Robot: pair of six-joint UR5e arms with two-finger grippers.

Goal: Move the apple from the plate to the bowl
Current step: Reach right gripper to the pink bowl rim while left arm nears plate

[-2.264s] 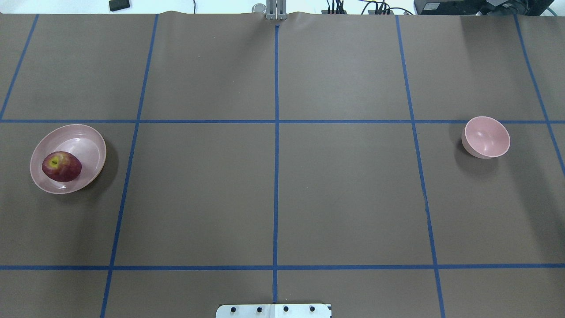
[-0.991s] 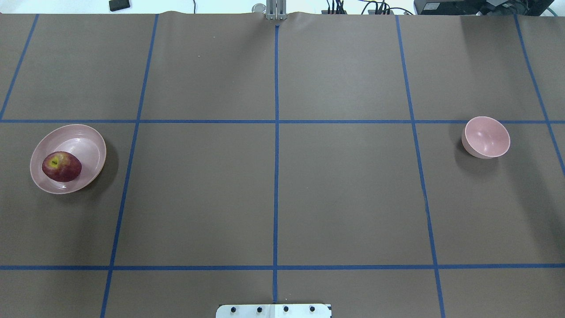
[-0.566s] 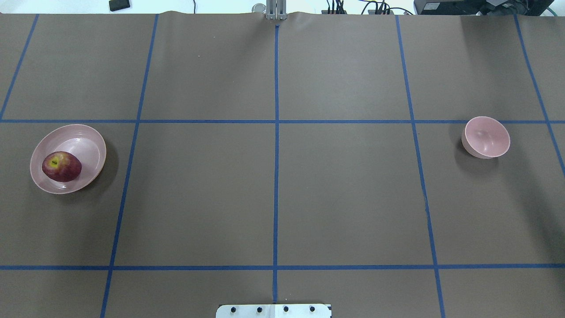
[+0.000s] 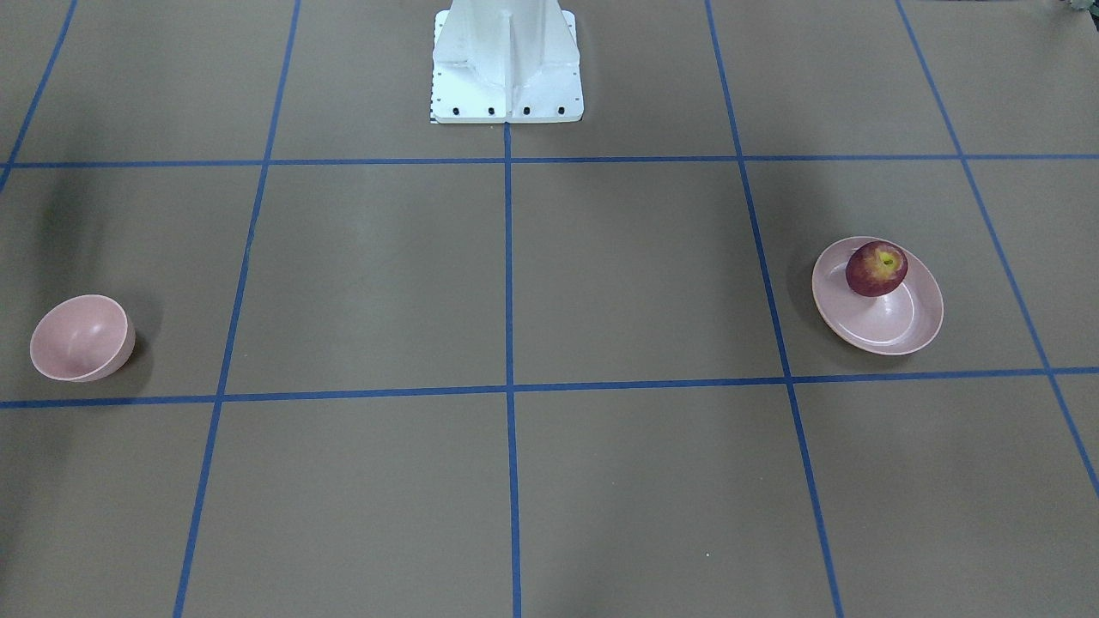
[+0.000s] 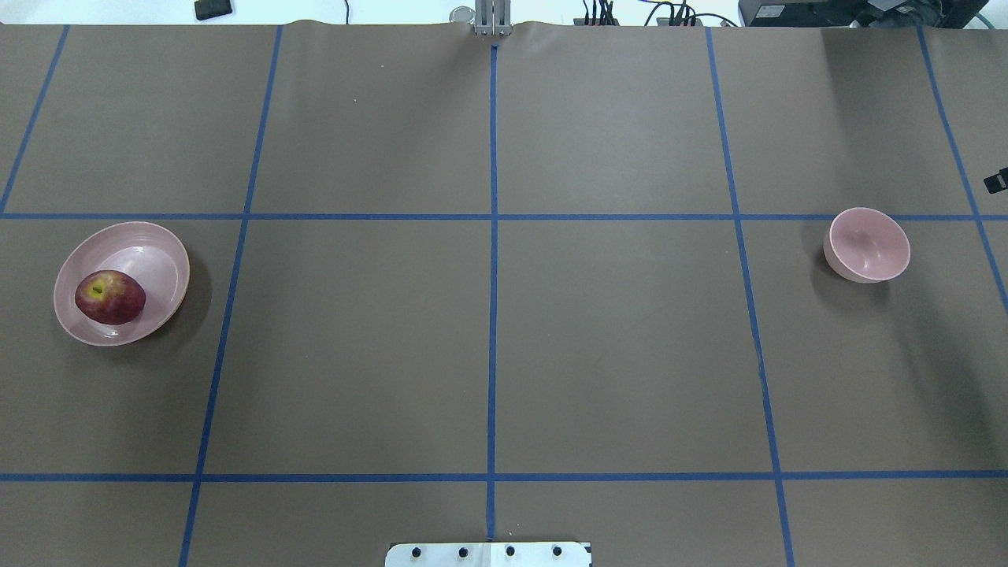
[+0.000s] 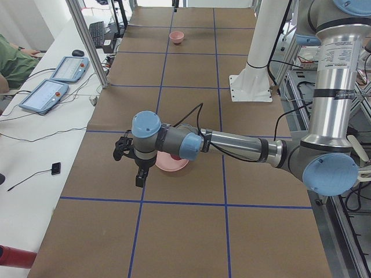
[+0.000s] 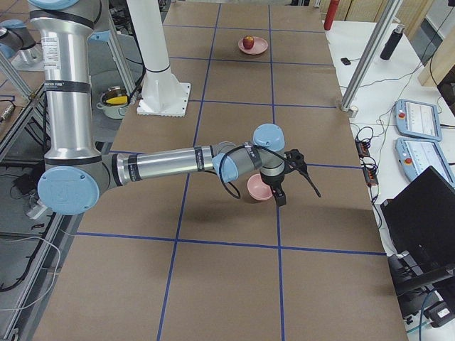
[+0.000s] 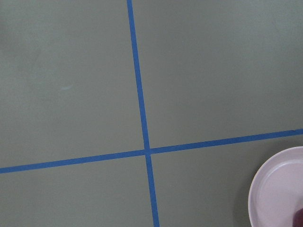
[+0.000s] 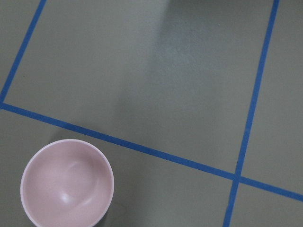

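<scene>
The dark-red apple point(image 5: 110, 297) lies in the wide pink plate point(image 5: 150, 236) at the table's left; both show in the front view, apple point(image 4: 877, 269) and plate point(image 4: 901, 336). The small deep pink bowl point(image 5: 866, 244) stands empty at the right and shows in the right wrist view point(image 9: 66, 184). My left gripper point(image 6: 128, 162) hovers just beyond the plate point(image 6: 174, 165), on its outer side. My right gripper point(image 7: 274, 190) hovers beside the bowl point(image 7: 256, 188); a dark sliver of it shows at the overhead view's right edge point(image 5: 996, 183). I cannot tell whether either gripper is open or shut.
The white robot pedestal point(image 4: 506, 60) stands at the table's near-robot middle. Blue tape lines grid the brown table cover. Metal posts point(image 6: 87, 40) and operator pendants point(image 6: 58, 81) sit along the far side. The plate's rim point(image 8: 270, 198) shows in the left wrist view's corner.
A dark sliver of my right gripper has come into the overhead view at its right edge, and a shadow has grown near the bowl. Apple, plate and bowl have not moved.
</scene>
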